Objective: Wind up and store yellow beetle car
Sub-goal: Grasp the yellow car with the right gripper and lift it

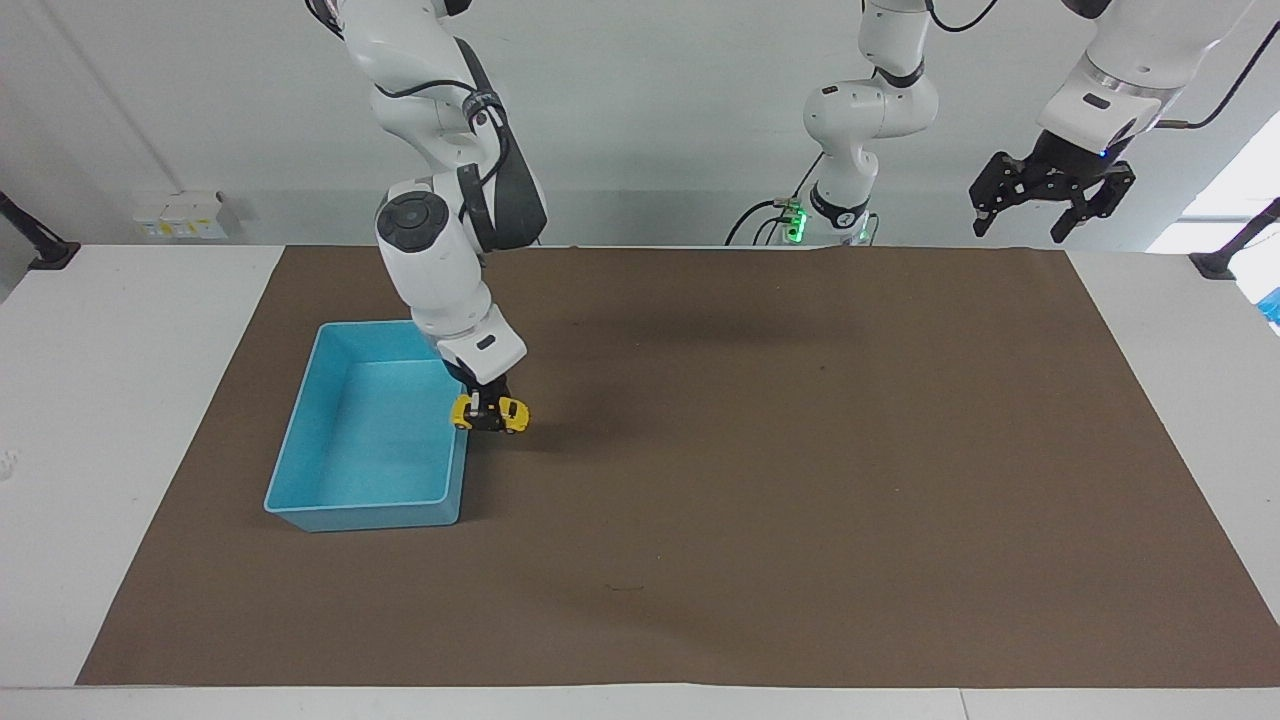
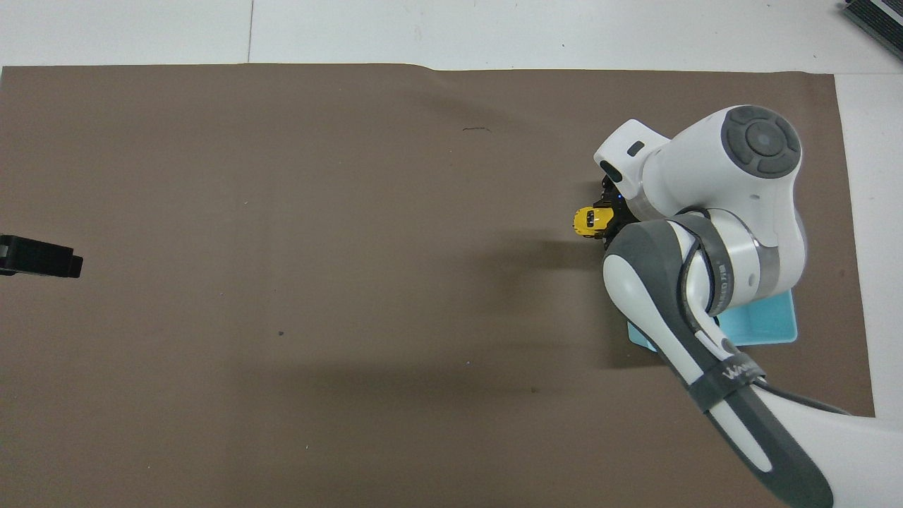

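My right pincer [image 1: 489, 412] grips the yellow beetle car [image 1: 490, 414] in the air over the blue bin's [image 1: 340, 455] three-o'clock rim in the facing view, while my left pincer [image 1: 1050, 200] waits wide, raised.

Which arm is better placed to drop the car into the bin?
Right: its gripper already holds the yellow car over the blue bin's rim. The left gripper waits, open.
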